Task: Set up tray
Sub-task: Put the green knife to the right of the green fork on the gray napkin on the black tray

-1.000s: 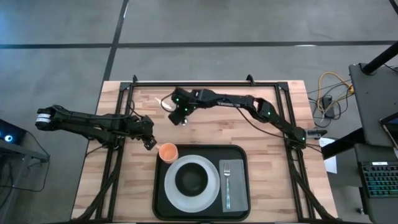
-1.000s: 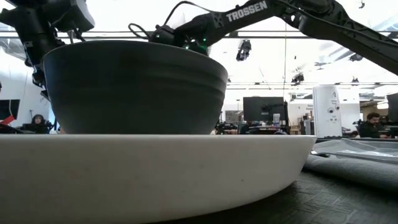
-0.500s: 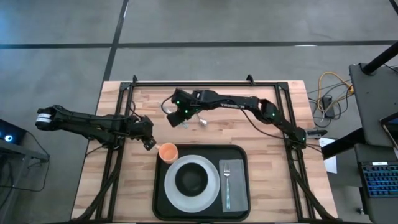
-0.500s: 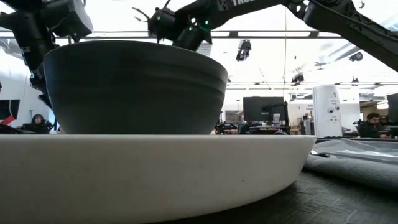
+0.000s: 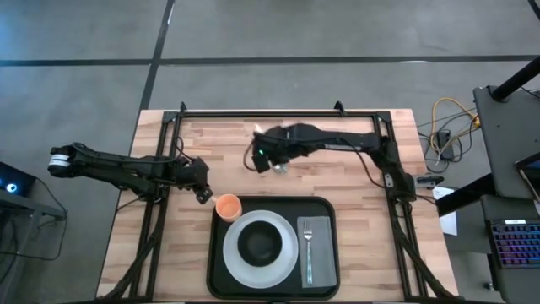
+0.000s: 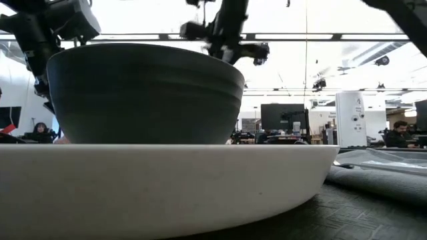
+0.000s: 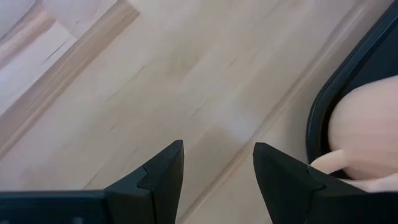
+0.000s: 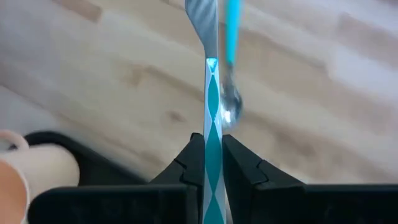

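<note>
The black tray [image 5: 325, 211] lies at the table's near middle. On it are a white plate [image 5: 238, 263] under a dark bowl [image 5: 260, 243], a grey napkin [image 5: 321, 249] with a fork [image 5: 307, 245], and an orange cup [image 5: 228, 205] in the far-left corner. My right gripper [image 5: 268, 160] hovers over the wood beyond the tray, shut on a silver piece of cutlery [image 8: 211, 118]. My left gripper [image 5: 201, 192] is open, low over the wood just left of the cup [image 7: 367, 137]. My right gripper pinches the silver cutlery by its thin handle [image 8: 211, 140] between the two fingers [image 8: 239, 165], which lie along it. The cutlery is seen flat-on and sticks out past the fingertips, its wider far end [image 8: 202, 15] blurred. It is lifted clear of the table.
A black metal frame [image 5: 278, 112] runs round the table's far and side edges. Bare wood lies between the tray and the far rail. Cables and a keyboard sit off the table's right side [image 5: 515, 241]. People sit far off in the room [image 6: 400, 130].
My right gripper has moved toward the table's right, from beyond the cup to beyond the plate. It has risen and turned, carrying the cutlery with it, while its elbow folded in toward the right edge. My left gripper has kept still.
</note>
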`<action>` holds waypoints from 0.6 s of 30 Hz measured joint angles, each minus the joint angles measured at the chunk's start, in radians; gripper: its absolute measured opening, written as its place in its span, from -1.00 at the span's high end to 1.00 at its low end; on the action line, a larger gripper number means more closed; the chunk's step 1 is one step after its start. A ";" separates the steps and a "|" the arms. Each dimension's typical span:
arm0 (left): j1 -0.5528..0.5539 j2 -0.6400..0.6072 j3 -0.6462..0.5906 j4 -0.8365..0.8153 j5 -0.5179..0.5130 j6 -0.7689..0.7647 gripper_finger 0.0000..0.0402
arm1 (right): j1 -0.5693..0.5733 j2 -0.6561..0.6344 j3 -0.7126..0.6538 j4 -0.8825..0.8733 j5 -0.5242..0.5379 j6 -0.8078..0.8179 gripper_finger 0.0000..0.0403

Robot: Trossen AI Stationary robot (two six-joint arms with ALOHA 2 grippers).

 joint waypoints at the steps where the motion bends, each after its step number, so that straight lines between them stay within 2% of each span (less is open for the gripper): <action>1: 0.000 0.000 0.000 0.009 -0.001 0.000 0.14 | 0.015 -0.024 -0.028 -0.012 0.007 0.045 0.86; 6: 0.000 0.000 0.001 0.105 -0.001 0.000 0.14 | 0.109 -0.169 -0.208 -0.058 0.026 0.331 0.86; 11: 0.000 0.001 -0.001 0.173 0.003 0.018 0.14 | 0.255 -0.294 -0.404 -0.061 0.029 0.678 0.86; 18: -0.002 -0.001 0.010 0.174 0.027 0.052 0.14 | 0.480 -0.346 -0.573 -0.054 0.025 1.072 0.86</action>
